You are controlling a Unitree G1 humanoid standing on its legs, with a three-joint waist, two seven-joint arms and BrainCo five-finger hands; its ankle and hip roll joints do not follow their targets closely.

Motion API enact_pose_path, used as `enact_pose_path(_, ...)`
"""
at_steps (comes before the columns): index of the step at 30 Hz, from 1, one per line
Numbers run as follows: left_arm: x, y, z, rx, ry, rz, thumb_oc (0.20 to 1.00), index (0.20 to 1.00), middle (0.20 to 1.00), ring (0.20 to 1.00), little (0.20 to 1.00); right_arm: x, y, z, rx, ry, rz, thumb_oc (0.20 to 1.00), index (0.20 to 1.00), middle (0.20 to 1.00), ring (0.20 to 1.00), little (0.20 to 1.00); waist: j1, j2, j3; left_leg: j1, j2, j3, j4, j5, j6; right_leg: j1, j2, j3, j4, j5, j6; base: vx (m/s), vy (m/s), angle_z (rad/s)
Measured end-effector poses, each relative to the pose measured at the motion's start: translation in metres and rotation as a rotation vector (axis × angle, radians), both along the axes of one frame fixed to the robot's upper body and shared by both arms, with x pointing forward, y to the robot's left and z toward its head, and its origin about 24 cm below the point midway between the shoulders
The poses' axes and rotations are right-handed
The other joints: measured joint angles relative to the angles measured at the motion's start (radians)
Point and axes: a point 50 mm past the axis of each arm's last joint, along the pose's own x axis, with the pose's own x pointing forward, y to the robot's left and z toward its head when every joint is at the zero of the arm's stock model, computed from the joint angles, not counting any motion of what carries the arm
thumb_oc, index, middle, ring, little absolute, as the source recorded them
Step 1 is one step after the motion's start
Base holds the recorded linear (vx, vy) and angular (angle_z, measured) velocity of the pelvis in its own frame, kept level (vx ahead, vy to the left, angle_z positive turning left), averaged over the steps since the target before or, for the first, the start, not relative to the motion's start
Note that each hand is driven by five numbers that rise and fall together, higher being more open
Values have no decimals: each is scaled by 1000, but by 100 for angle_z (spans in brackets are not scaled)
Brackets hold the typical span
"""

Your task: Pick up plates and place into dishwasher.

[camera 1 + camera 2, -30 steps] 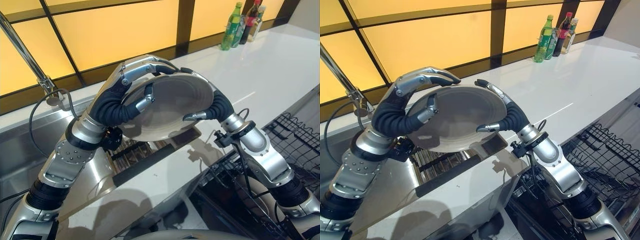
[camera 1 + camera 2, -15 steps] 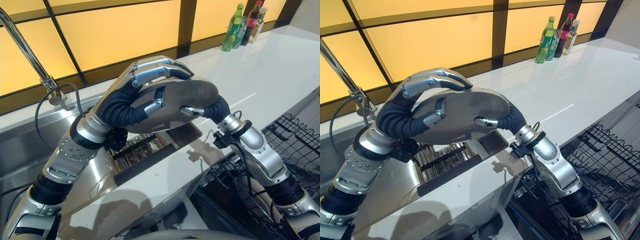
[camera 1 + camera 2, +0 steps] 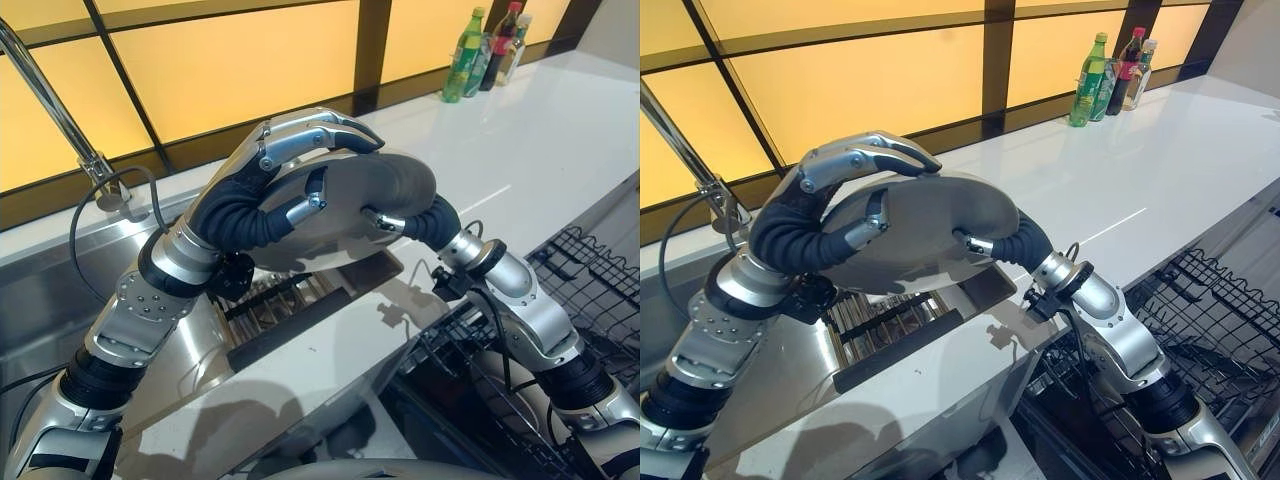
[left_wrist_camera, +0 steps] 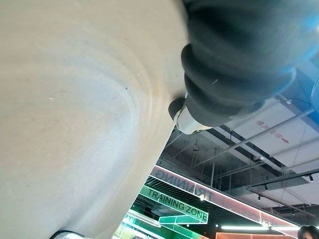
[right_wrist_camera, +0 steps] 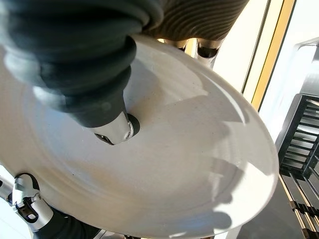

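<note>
A grey plate (image 3: pixel 345 205) sits in the middle of the frame, held in the air above the counter (image 3: pixel 560 130) between both hands and tipped so that its upper side faces the camera. The left hand (image 3: pixel 300 150), coming in from the lower left, has its fingers (image 3: pixel 330 128) curled over the plate's upper rim and its thumb (image 3: pixel 305 200) pressed against the near face, so it is clamped on the plate. The right hand (image 3: pixel 425 215), coming in from the lower right, wraps the plate's right edge, with its thumb (image 3: pixel 385 220) pressed on the near face; its other fingers lie behind the plate, and it too grips it. In the right wrist view the plate (image 5: pixel 189 164) shows as a broad pale disc with the thumb tip (image 5: pixel 117 130) touching it. Below the plate a slotted drain (image 3: pixel 290 300) lies in the steel sink (image 3: pixel 60 290), with a tap (image 3: pixel 60 110) at the upper left. A black wire rack (image 3: pixel 590 290) shows at the lower right. Three bottles (image 3: pixel 490 45) stand close together on the counter at the upper right, against the yellow panelled wall (image 3: pixel 230 60).
</note>
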Motion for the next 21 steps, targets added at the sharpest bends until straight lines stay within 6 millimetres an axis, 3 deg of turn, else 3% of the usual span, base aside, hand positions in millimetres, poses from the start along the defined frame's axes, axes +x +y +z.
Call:
enact_pose_path(3, 1, 0, 0, -3, 4, 4, 200, 200, 200, 200, 200, 0, -1, 1, 6, -11, -14, 200, 200, 200, 200, 200, -4, 0, 0, 1, 0, 1, 1, 0, 0, 2, 0, 0, 1, 0, 0, -23, -3, 0)
enact_pose_path(4, 1, 0, 0, -7, 11, 11, 548, 548, 548, 548, 548, 0, -1, 2, 6, -19, -25, 200, 200, 200, 200, 200, -6, 0, 0, 2, 0, 1, 1, 0, 0, 2, 0, 1, 1, 0, 0, 0, 0, 0)
enact_pose_path(5, 3, 1, 0, -16, 24, 25, 1000, 1000, 1000, 1000, 1000, 1, -2, 2, 0, -28, -43, 200, 200, 200, 200, 200, -8, 0, 0, 1, 0, 2, 2, 0, 0, 2, 0, 1, 1, 0, 0, 0, 0, 0)
enact_pose_path(9, 16, 10, -1, -87, 94, 131, 1000, 1000, 1000, 1000, 1000, 3, -9, 6, -25, -92, -151, 200, 200, 200, 200, 200, -14, 1, -1, 4, 0, 6, 2, 0, 0, 2, 0, 6, 1, 0, 0, -3, -7, -2)
enact_pose_path(13, 36, 53, 3, -373, 167, 328, 1000, 1000, 1000, 1000, 1000, 7, -30, 21, -11, -195, -327, 200, 200, 200, 200, 200, -17, 3, -2, 5, 7, 30, -2, 0, 0, -5, 4, 22, 4, 1, -1, 1, -6, -11)
enact_pose_path(16, 35, 83, -3, -558, 160, 468, 1000, 1000, 1000, 1000, 1000, 8, -48, 30, -4, -255, -454, 200, 200, 200, 200, 200, -28, 3, -3, 6, 11, 48, -6, 0, 0, -11, 6, 32, 6, 2, -3, 10, 1, -11)
enact_pose_path(21, 25, 112, -5, -667, 120, 601, 1000, 1000, 1000, 1000, 1000, 0, -86, 28, -13, -273, -663, 200, 200, 200, 200, 200, -44, 4, -5, 17, 21, 74, -17, -1, 0, -21, 10, 62, 9, 5, -6, 25, 14, -16)
